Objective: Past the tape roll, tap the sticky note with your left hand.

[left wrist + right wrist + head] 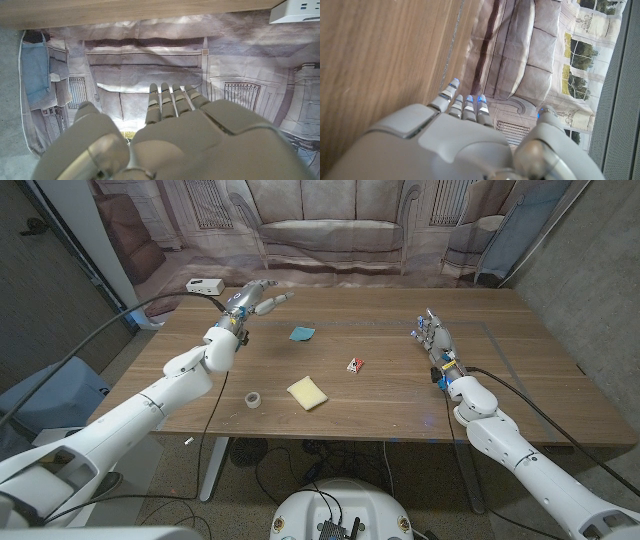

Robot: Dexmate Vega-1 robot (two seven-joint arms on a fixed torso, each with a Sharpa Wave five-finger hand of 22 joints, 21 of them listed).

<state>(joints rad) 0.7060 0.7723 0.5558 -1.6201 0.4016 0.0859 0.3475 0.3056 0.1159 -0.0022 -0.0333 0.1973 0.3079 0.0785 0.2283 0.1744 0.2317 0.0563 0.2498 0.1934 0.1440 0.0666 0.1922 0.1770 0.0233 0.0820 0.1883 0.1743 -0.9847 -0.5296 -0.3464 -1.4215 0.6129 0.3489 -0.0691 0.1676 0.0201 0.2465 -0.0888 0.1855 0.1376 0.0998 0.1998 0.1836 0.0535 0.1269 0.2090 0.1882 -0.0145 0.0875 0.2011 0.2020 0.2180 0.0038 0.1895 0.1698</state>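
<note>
A small teal sticky note point(302, 333) lies on the wooden table point(400, 405) toward the far middle. Close to the front edge sits a whitish tape roll point(254, 399). My left hand point(255, 298) hovers over the far left part of the table, left of and beyond the note, apart from it. Its fingers point(170, 102) are stretched out and hold nothing, pointing toward the printed backdrop. My right hand point(435, 338) stands at the right side of the table with straight fingers point(465, 102), nothing in it.
A thick yellow pad point(308, 392) lies right of the tape roll. A small red-and-white item point(355, 365) sits mid-table. A white power strip point(204, 285) point(295, 10) rests at the far left corner, close to my left hand. A printed sofa backdrop point(330, 230) hangs behind.
</note>
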